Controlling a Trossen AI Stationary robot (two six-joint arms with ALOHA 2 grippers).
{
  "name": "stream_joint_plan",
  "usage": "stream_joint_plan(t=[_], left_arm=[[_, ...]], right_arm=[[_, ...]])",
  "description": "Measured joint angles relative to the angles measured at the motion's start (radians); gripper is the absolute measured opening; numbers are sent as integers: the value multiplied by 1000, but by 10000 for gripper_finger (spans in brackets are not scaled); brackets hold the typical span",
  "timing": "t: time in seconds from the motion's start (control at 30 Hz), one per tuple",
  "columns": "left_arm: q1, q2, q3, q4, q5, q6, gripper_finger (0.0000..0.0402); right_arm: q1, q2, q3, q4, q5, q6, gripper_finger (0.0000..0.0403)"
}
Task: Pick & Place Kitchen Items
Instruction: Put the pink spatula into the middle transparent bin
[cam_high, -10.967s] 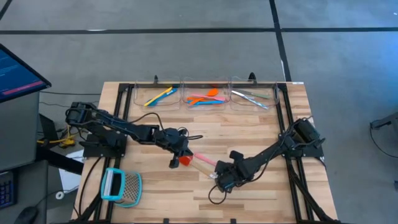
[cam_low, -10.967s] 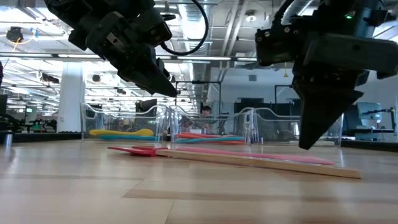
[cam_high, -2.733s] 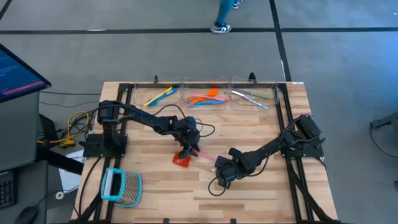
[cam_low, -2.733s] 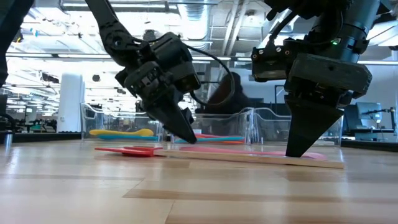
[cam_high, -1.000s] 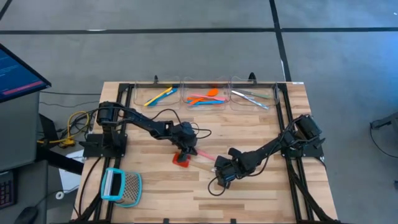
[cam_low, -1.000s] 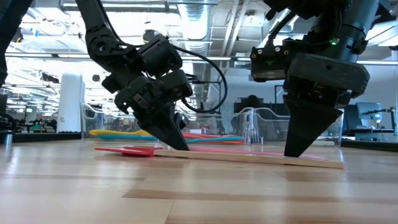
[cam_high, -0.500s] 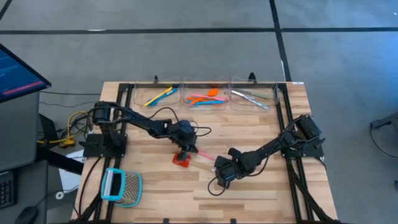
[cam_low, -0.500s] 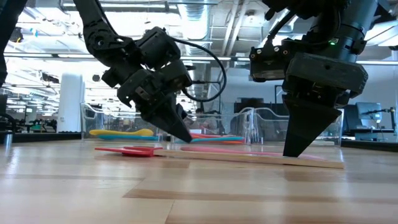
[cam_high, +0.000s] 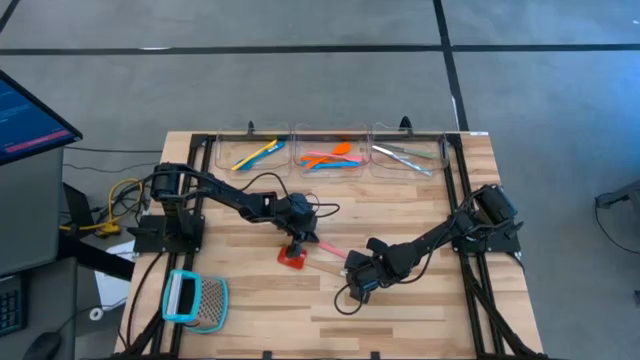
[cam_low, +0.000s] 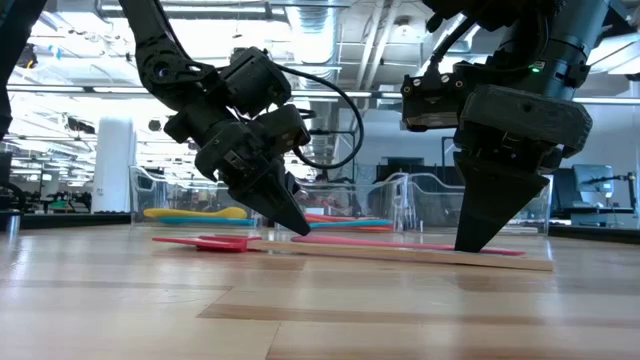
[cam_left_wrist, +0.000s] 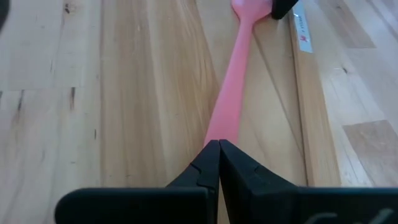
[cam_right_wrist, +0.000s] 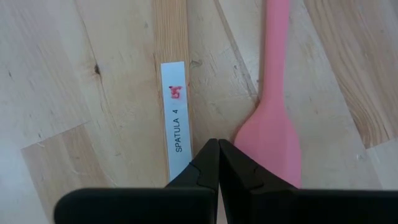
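Light wooden tabletop (cam_high: 400, 310), slim pink plastic spatula (cam_left_wrist: 227, 106) flat at centre beside wooden-handled red-headed spatula (cam_high: 294, 257), left gripper (cam_high: 299, 240) jaws closed at its 9 o'clock end, right gripper (cam_high: 349, 273) jaws closed at 3 o'clock end, gripping nothing.

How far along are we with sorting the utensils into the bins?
Done: the clear bins at the back already hold yellow, blue, orange, pink and silvery utensils. In hand: nothing is gripped. The left gripper and right gripper are both shut, tips down at the pink spatula and the labelled wooden spatula. Left: both of those, with the red head, lie on the table.
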Motion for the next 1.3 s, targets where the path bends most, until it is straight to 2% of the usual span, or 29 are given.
stream_joint_plan(t=[0.4,0.67,0.87,0.93,1.07,1.23,1.3], left_arm=[[-1,-2,-74,82,7,-31,2],[-1,-1,-78,96,5,-34,2],[-1,-1,-78,98,5,-35,2],[-1,0,-78,98,5,-34,2],[-1,0,-79,99,2,-35,2],[-1,0,-79,104,4,-38,2],[-1,0,-79,106,5,-50,2]], right_arm=[[-2,6,53,-43,-1,-30,0],[-3,10,112,-72,-12,-70,0],[0,5,197,-290,-7,-106,0],[0,-20,192,-354,-20,-99,0],[7,-98,143,-358,-22,-90,0],[8,-282,14,-279,-26,-37,0],[1,-364,-61,-179,-57,-22,0]])
